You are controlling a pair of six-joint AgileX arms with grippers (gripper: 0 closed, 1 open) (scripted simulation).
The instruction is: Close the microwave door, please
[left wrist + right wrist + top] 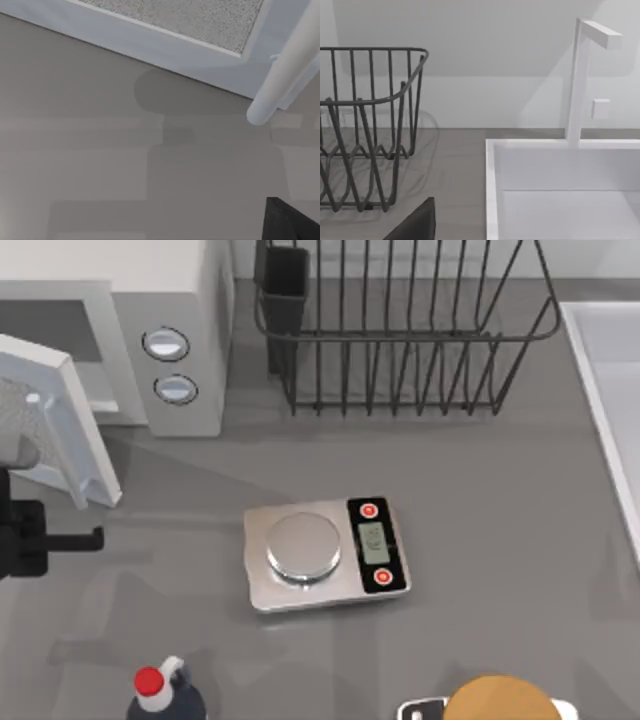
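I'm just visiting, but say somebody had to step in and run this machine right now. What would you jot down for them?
Left claw: at the table's left edge, just in front of the open microwave door, not touching it; finger state unclear.
Right arm: parked by the sink at the right.
Microwave: back left, its door swung out toward the front.
Done: the approach only.
Left: push the door shut.
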